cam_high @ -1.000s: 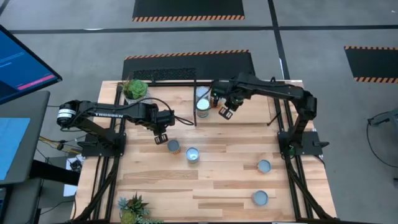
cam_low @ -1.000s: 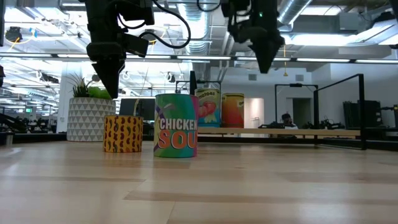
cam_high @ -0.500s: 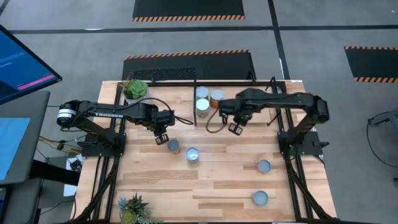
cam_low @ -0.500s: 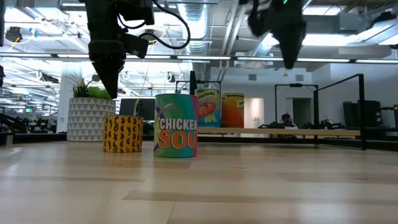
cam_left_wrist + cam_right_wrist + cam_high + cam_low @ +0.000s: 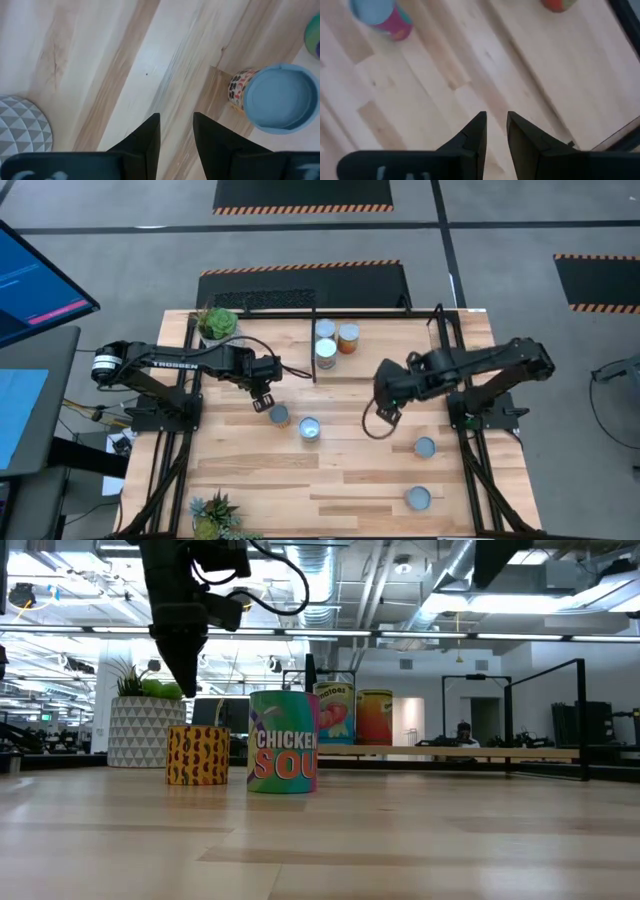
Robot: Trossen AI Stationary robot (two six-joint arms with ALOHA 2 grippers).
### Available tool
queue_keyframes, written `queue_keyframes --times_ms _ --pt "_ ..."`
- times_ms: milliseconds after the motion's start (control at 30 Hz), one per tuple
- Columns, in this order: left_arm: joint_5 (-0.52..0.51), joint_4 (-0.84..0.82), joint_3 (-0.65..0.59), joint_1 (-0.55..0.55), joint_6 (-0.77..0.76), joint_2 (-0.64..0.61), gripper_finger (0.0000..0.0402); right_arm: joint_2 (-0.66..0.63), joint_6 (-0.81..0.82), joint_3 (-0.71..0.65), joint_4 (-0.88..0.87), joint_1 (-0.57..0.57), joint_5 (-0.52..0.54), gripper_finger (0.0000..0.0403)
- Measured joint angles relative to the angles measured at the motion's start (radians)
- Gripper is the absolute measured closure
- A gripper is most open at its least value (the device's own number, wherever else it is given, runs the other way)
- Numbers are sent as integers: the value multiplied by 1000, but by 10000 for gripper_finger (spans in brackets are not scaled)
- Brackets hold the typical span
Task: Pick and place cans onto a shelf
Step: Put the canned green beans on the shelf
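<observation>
Silver-topped cans: three on the shelf, four on open table. Right gripper empty, fingers slightly parted, mid-table between picks. Left gripper empty, narrow gap, above the table beside the yellow-patterned can. Next: descend, straddle it. Chicken soup can just beside.
</observation>
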Motion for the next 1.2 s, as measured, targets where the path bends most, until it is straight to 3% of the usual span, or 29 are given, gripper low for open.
queue_keyframes --times_ms 367,533,700,767,1067,1200 --pt "-6 7 0 0 8 0 297 9 184 0 28 142 8 305" --pt "-8 8 0 0 11 0 297 9 161 0 53 159 162 305" --pt "-8 9 0 0 11 0 297 9 15 0 135 108 336 305" --pt "-9 11 0 0 11 0 297 9 -64 0 165 68 355 305" --pt "-46 60 0 0 15 0 297 46 -433 -2 311 -175 172 305" --pt "-57 56 0 0 15 0 297 108 -581 0 406 -268 1 305"
